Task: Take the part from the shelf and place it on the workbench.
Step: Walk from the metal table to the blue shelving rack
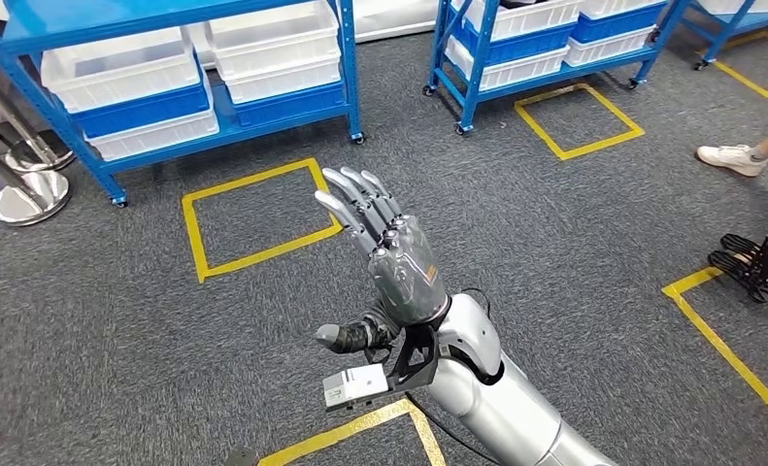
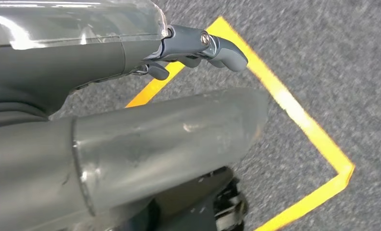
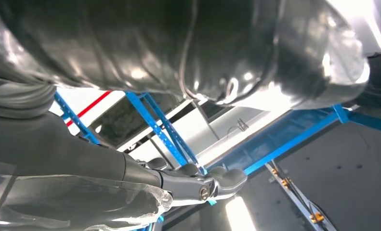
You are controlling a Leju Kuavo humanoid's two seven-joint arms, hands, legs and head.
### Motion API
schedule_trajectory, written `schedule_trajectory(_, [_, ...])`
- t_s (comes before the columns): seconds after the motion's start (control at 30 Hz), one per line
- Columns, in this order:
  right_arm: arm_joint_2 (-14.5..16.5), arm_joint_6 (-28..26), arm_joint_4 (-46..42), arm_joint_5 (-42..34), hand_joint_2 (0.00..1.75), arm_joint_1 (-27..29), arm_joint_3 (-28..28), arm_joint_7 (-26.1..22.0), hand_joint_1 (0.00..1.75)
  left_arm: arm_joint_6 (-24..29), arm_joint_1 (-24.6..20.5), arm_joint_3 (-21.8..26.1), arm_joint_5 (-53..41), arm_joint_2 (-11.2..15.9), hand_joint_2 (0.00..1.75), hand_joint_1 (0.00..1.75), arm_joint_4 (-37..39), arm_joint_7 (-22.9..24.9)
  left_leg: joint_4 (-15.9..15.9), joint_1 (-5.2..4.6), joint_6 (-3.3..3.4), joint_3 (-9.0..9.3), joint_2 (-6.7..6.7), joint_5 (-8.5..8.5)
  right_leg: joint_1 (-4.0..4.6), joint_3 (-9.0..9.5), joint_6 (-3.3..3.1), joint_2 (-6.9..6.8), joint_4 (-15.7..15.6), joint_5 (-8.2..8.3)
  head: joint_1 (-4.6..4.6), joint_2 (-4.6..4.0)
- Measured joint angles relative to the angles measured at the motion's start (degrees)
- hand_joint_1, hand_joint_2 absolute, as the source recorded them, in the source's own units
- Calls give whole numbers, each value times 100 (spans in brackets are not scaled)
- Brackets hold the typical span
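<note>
Reaching toward the blue shelf (image 1: 226, 102), right robot hand (image 1: 384, 248) empty, fingers spread.

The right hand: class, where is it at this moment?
In the head view the right hand is raised mid-frame, fingers spread and holding nothing, above the grey carpet beside a yellow floor square, before the left blue shelf.

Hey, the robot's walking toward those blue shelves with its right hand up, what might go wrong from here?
1. A person's foot rests on the carpet at right, near the walking space; a turn that way might bring contact.
2. The raised, empty right hand leads the body, so its spread fingers could strike the blue shelf frame before reaching a white bin.
3. Steel stanchion bases beside the shelf are a tripping hazard.
</note>
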Motion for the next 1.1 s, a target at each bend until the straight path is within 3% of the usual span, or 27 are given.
schedule_trajectory(0.07, [0,10,9,8,0,-3,-1,10,0,-4,23,0,0,9,0,0,0,1,150,-15,-52,-73,193,-106,-20,54,-63,-147,-71,26,-8,0])
schedule_trajectory(0.13, [-4,71,55,14,0,-1,-5,59,0,-10,17,-1,1,15,0,0,0,0,715,-27,-86,-333,534,-424,-14,87,-114,-310,-113,33,-20,0])
schedule_trajectory(0.2, [-14,187,195,14,0,12,-10,116,0,-22,9,-1,10,16,0,0,0,-3,1390,-14,-119,-652,668,-715,5,87,-131,-450,-111,22,-25,0])
schedule_trajectory(0.23, [-19,236,316,9,0,29,-11,128,0,-27,17,0,16,17,0,0,0,-6,1522,-8,-132,-708,692,-729,8,86,-131,-502,-109,18,-25,0])
schedule_trajectory(0.27, [-24,264,449,1,0,51,-14,121,0,-31,29,1,22,19,0,0,0,-9,1446,-3,-139,-655,708,-640,8,86,-126,-547,-105,12,-25,0])
schedule_trajectory(0.33, [-32,272,690,-16,0,88,-21,87,0,-33,48,2,26,26,0,0,0,-14,760,6,-125,-272,744,-294,7,87,-103,-603,-84,-5,-25,0])
schedule_trajectory(0.4, [-35,292,878,-3,0,96,-31,90,0,-43,48,5,27,33,0,0,0,-16,133,-16,-80,74,786,-117,29,73,-57,-624,-49,-29,-25,0])
schedule_trajectory(0.47, [-37,367,1146,70,0,103,-46,150,0,-89,51,18,34,43,0,0,0,-2,-17,-47,-26,156,794,-132,46,71,-6,-633,-47,-33,-24,0])
schedule_trajectory(0.57, [-39,390,2068,238,0,100,-142,154,0,-174,57,43,25,64,0,0,0,135,-89,-14,87,197,758,-88,34,55,74,-589,35,-118,-21,0])
schedule_trajectory(0.6, [-41,355,2501,268,0,91,-201,102,0,-191,51,51,13,69,0,0,0,192,-117,0,124,210,746,-71,27,-35,96,-536,230,-239,-19,0])
schedule_trajectory(0.67, [-59,318,3424,273,0,87,-326,-9,0,-227,41,63,-8,78,0,0,0,269,-125,-6,169,208,722,-64,10,-379,127,-431,915,-567,-17,0])
schedule_trajectory(0.73, [-104,355,4305,239,0,123,-440,-28,0,-250,42,74,-15,92,0,0,0,319,-117,-13,185,206,680,-69,4,-686,148,-401,1456,-696,-18,0])
schedule_trajectory(0.77, [-133,379,4694,227,0,149,-493,7,0,-258,44,77,-11,99,0,0,0,341,-109,-14,186,207,656,-75,3,-709,149,-398,1444,-600,-17,0])
schedule_trajectory(0.8, [-161,397,5007,228,0,169,-537,69,0,-270,46,80,-15,103,0,0,0,362,-95,-14,181,209,636,-86,3,-615,141,-397,1197,-410,-18,0])
schedule_trajectory(0.83, [-188,411,5280,240,0,184,-573,146,0,-286,46,82,-23,105,0,0,0,383,-76,-14,170,211,623,-101,3,-451,125,-394,815,-189,-17,0])
schedule_trajectory(0.9, [-232,433,5731,279,0,208,-621,292,0,-314,47,83,-60,107,0,0,0,426,-27,-37,129,198,614,-142,23,-164,93,-380,170,63,-18,0])
schedule_trajectory(1.03, [-284,434,6269,320,0,294,-675,390,0,-330,61,83,-99,109,0,0,0,460,-5,-48,22,190,622,-185,36,-91,10,-365,-17,88,-20,0])
schedule_trajectory(1.1, [-290,436,6401,325,0,297,-693,411,0,-334,60,83,-102,110,0,0,0,462,241,-39,-30,90,656,-369,12,-67,-64,-371,-62,110,-21,0])
